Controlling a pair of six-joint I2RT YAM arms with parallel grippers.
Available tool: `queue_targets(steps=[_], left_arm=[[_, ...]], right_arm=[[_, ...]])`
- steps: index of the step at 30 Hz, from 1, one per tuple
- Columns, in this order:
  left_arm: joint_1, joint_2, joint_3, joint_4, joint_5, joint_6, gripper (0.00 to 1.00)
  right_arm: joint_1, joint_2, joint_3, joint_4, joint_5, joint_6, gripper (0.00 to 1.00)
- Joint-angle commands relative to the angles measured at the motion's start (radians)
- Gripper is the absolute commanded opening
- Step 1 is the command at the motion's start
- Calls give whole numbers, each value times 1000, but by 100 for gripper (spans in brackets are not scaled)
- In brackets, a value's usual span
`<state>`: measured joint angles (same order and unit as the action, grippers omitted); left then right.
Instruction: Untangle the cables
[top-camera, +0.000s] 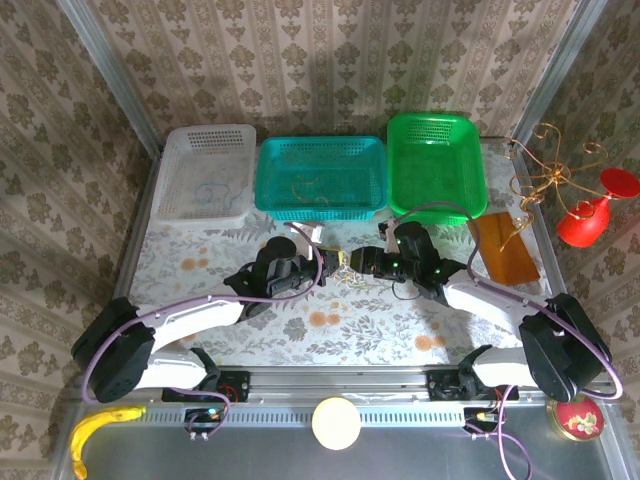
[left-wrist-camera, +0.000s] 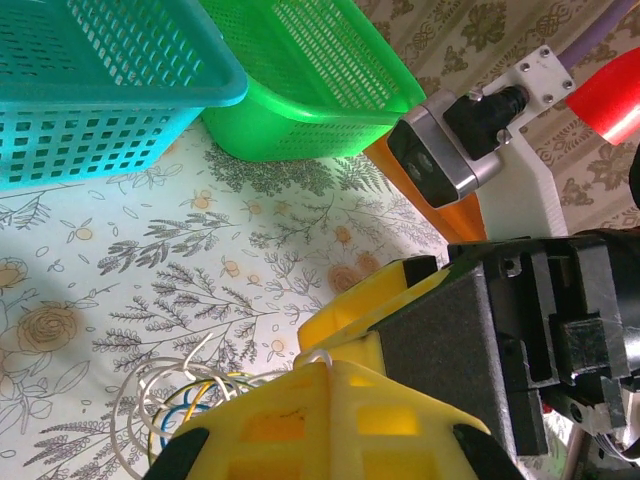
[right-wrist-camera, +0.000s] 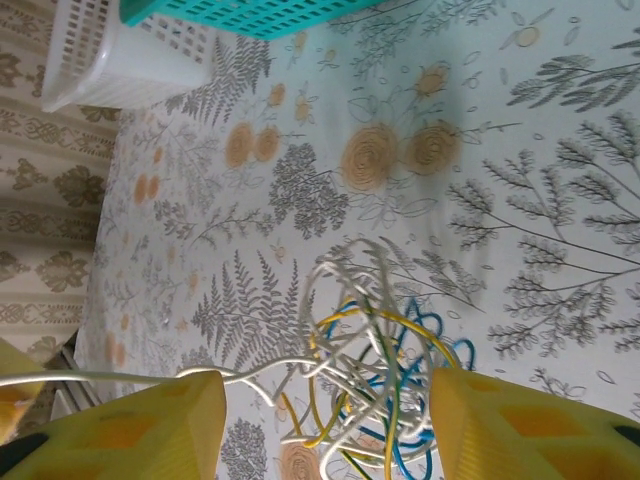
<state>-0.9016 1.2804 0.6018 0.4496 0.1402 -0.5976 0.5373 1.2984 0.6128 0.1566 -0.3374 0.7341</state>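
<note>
Sitting in the middle of the flowery table (top-camera: 250, 330) is a little clump of cables (right-wrist-camera: 375, 350), with blue, yellow and white loops all mixed up. The clump lies just in front of the teal basket (top-camera: 320, 178), right between the two robot hands.

The left gripper (left-wrist-camera: 325, 368) is squeezed tight shut. It has one white cable (right-wrist-camera: 60, 377) pinched at its yellow tips. That cable runs with bends and kinks out of the clump.

The right gripper (right-wrist-camera: 325, 385) is open. Its two yellow fingers (right-wrist-camera: 130, 430) stand one on each side of the clump, and they hold nothing.

The two grippers point at each other, tip close to tip. Behind them the teal basket stands in a row with a white basket (top-camera: 205, 175) and a green basket (top-camera: 435, 165).
</note>
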Motion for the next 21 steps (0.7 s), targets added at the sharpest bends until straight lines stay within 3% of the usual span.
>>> queue_targets(steps=[1, 13, 21], left_arm=[[4, 21, 11, 49, 27, -28, 0], [-9, 57, 31, 85, 37, -56, 0], [-15, 60, 60, 135, 76, -118, 0]], right_arm=[[18, 4, 4, 70, -8, 16, 59], [38, 4, -30, 137, 70, 57, 60], [44, 225, -10, 287, 180, 90, 55]])
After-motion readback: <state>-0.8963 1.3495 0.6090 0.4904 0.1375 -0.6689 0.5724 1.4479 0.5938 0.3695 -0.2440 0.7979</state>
